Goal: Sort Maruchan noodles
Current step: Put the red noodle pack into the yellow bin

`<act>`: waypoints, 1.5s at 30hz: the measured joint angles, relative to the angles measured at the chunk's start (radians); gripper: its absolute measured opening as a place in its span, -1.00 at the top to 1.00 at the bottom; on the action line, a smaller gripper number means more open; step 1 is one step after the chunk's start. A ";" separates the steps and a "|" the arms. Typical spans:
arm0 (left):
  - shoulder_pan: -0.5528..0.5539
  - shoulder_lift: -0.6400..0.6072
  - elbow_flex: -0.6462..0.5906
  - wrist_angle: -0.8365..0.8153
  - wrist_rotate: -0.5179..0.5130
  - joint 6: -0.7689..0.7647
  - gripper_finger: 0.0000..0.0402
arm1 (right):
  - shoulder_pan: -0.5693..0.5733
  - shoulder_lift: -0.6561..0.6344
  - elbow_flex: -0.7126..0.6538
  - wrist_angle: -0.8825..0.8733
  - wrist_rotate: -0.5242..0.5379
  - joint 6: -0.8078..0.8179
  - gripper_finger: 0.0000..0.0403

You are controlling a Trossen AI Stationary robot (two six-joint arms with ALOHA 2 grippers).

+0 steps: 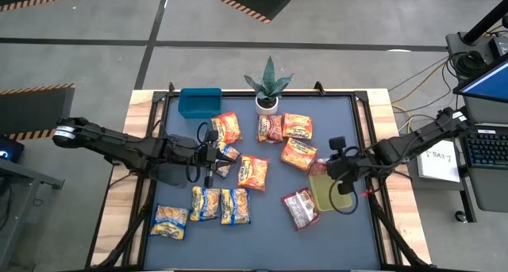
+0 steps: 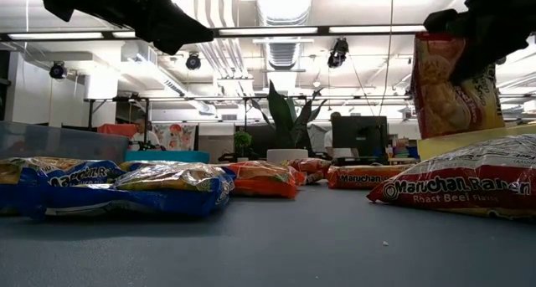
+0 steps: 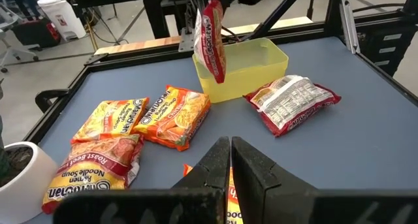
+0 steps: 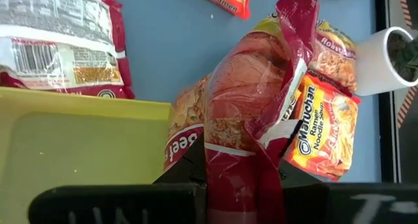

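Dangling by its crimped end, 1 red packet [image 3: 210,38] hangs from the right gripper [image 4: 238,178], whose fingers are clamped on it just short of the yellow-green bin [image 3: 251,64], so a release would likely drop it outside. The left gripper [image 3: 230,160] is closed on nothing and hovers mid-table, probably waiting. Other Maruchan noodles [image 1: 252,171] lie flat, scattered across the table [image 1: 349,240], and 1 red-and-white packet [image 1: 301,208] rests just beside the bin.
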State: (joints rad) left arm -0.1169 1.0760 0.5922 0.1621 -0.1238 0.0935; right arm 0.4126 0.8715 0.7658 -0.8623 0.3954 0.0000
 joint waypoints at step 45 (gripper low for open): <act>0.000 0.000 0.000 0.009 0.000 0.006 1.00 | 0.006 0.278 0.426 -0.633 -0.361 0.819 0.84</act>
State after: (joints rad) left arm -0.1169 1.0760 0.5922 0.1711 -0.1234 0.0998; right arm 0.4187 1.1496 1.1921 -1.4950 0.0347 0.8194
